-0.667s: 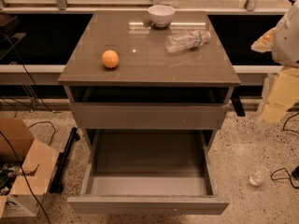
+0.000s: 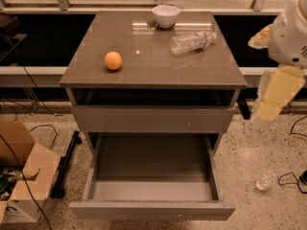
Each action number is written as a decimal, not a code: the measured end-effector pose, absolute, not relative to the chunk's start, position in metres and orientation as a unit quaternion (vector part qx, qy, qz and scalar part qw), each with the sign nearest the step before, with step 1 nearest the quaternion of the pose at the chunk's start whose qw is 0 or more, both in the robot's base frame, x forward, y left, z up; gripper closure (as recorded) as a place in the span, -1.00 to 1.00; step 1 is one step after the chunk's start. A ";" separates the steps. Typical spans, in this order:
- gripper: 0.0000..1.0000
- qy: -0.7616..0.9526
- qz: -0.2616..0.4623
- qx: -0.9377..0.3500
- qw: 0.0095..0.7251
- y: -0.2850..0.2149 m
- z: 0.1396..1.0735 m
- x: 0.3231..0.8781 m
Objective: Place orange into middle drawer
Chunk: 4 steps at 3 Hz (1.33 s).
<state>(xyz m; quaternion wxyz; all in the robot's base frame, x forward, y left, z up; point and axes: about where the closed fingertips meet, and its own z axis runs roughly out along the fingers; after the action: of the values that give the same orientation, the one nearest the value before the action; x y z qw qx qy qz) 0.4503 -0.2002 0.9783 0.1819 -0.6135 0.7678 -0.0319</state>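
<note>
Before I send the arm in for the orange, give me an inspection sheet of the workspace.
Surface: grey-brown cabinet top, holds three things.
Job's things: small round orange on the top's left; deep grey middle drawer pulled open, nothing seen inside.
Clutter: white bowl at back; clear plastic bottle lying on its side.
Grippers: cream gripper hangs right of the cabinet, away from the orange.
Cables: black cables on floor, both sides.
Surroundings: cardboard box on left floor.

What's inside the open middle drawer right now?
Only its bare floor shows in the middle drawer; the rear strip is hidden under the drawer front above. The orange sits on the cabinet top, and the gripper hangs right of the cabinet.
</note>
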 end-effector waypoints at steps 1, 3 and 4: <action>-1.00 0.733 -0.012 -0.645 0.218 -0.152 0.980 0.480; -1.00 0.674 0.067 -0.691 0.254 -0.019 0.947 0.576; -1.00 0.671 0.071 -0.693 0.254 -0.013 0.945 0.580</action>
<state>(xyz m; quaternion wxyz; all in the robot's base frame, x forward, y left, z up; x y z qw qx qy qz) 0.5796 -0.0125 0.9450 0.2544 -0.6929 0.6709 0.0712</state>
